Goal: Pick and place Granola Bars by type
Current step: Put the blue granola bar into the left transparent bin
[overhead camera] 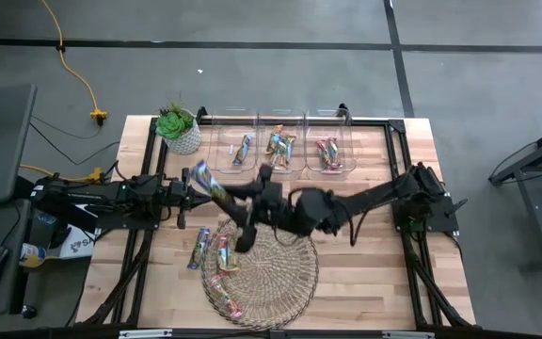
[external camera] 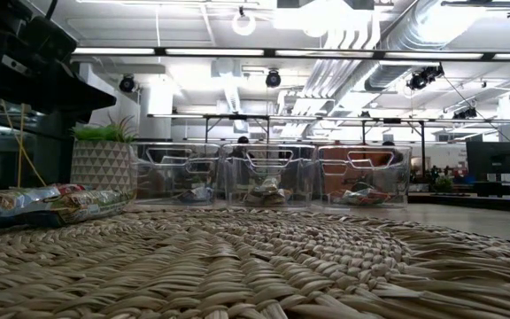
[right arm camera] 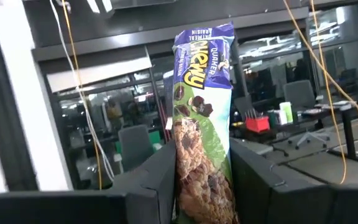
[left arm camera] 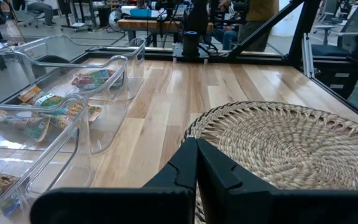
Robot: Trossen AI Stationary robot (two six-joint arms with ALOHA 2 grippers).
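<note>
The right gripper [right arm camera: 201, 186] is clamped on a granola bar [right arm camera: 201, 118], wrapper reading "Quaker Chewy", blue above, green below; in the high view this bar [overhead camera: 210, 182] is held up above the table [overhead camera: 365, 273], between the bins [overhead camera: 280, 144] and the wicker mat [overhead camera: 266, 273]; the left gripper [left arm camera: 196, 163] hangs over bare table beyond the mat's back left edge, its fingers pressed together on nothing; more bars [overhead camera: 216, 256] lie on the mat's left side and in the three bins

A grey concrete floor [overhead camera: 280, 85] with dark seams surrounds the light wooden table [overhead camera: 365, 282]. A yellow cable [overhead camera: 75, 71] lies on it. Long ceiling lights [external camera: 237, 51] and white ducts [external camera: 432, 27] hang above.
</note>
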